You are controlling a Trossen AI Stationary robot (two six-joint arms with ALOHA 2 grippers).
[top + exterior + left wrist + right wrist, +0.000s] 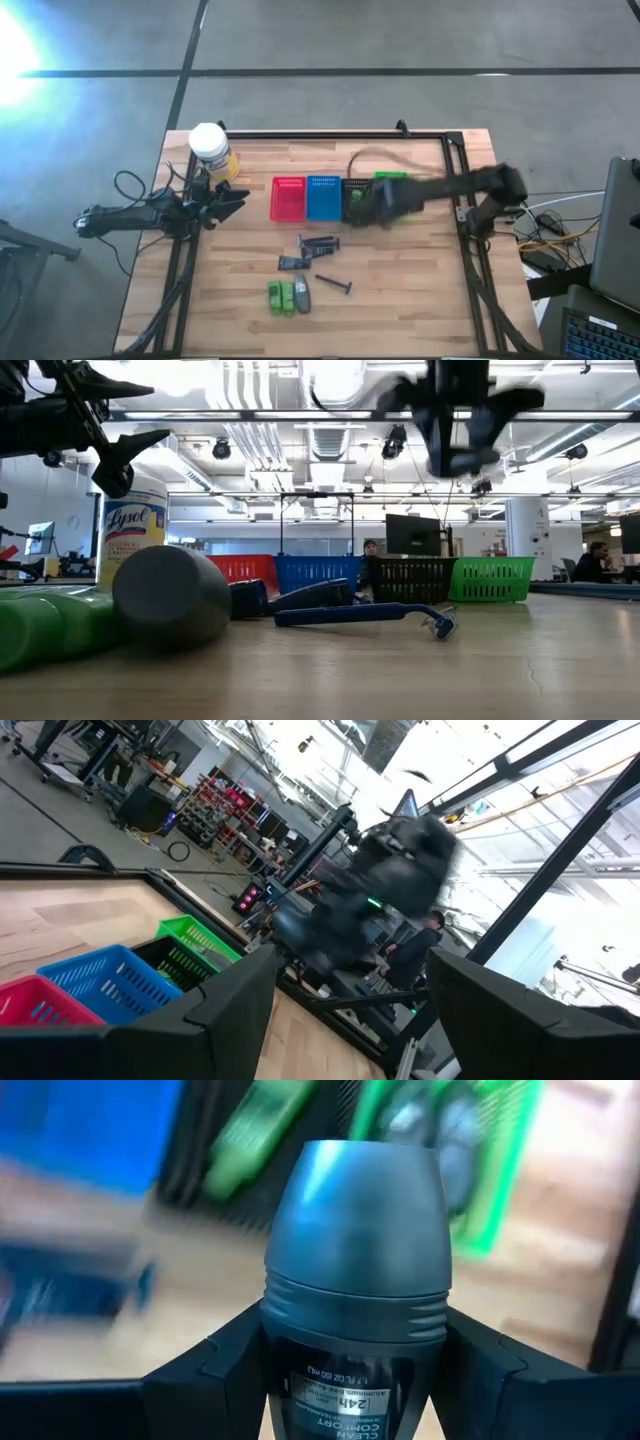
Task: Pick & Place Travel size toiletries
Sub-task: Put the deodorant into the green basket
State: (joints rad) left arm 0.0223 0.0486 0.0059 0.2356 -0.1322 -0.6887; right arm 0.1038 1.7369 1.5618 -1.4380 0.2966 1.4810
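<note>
Loose travel size toiletries lie on the wooden table near its front: two green packets (280, 297), a grey bottle (302, 293), dark tubes (318, 245) and a blue razor (335, 285) (365, 613). My right gripper (365, 208) hangs high over the black basket (357, 195), shut on a small dark bottle with a grey domed cap (355, 1280). My left gripper (228, 200) waits open at the table's left, beside the jar, with nothing between its fingers. My right gripper pinches the bottle's dark labelled body (345, 1380), just under the grey cap, between its two fingers (220, 1370). The fingers point steeply down. The bottle is lifted clear of the table, its cap end sticking out past the fingertips toward the baskets.
Red (288, 198), blue (323, 197), black and green (390, 180) baskets stand in a row at the table's middle back. The black and green baskets hold green and dark items. A yellow white-lidded jar (210, 150) stands at the back left. A black frame rail (330, 134) edges the table.
</note>
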